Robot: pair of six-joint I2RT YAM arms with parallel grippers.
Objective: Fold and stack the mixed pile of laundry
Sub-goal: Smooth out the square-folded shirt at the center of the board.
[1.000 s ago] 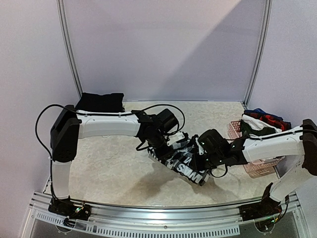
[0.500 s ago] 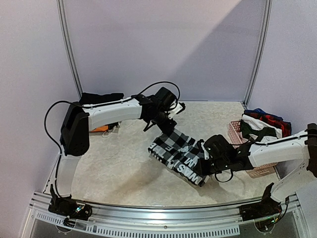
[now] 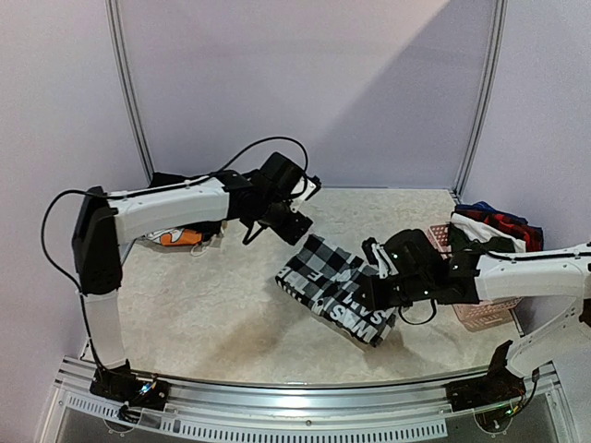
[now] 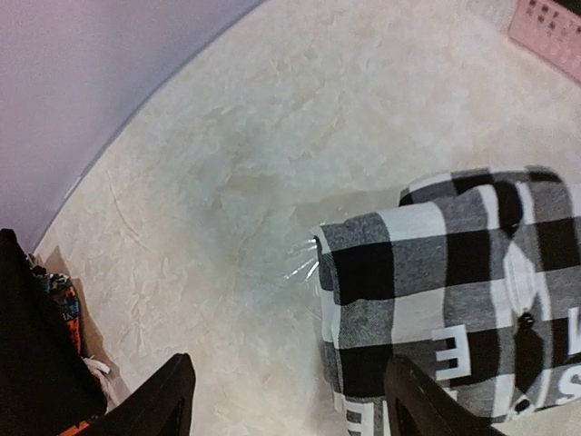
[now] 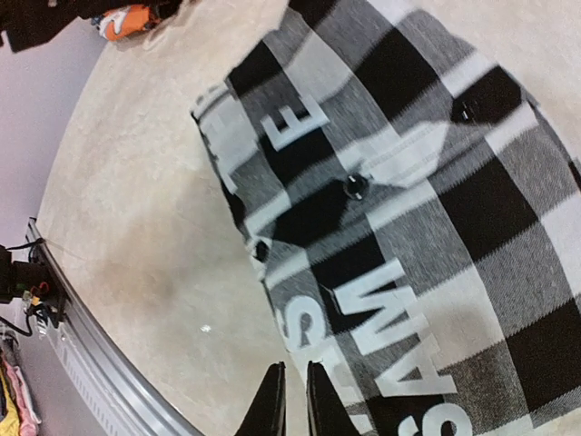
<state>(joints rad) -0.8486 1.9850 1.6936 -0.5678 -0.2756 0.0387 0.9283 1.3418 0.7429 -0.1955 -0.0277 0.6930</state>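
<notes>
Nearest to the arms, the right claw has its fingers almost together, low over the near edge of the black-and-white checked garment. Whether a pinch of cloth sits between them I cannot tell. The garment lies as a folded packet in the middle of the table, a little askew, with its white letters toward the near side. Somewhat further, the left claw is now wide and empty. One second ago it was down on the far part of this garment, and since then it has let go, lifted and moved back a little toward the far side (the fold kept its shape after the release). In my judgement the folding of this piece is almost finished, and what remains is to bring it to a stack. At the right, the pink basket carries the remaining clothes. In the far left corner lie a black garment and an orange printed piece.
</notes>
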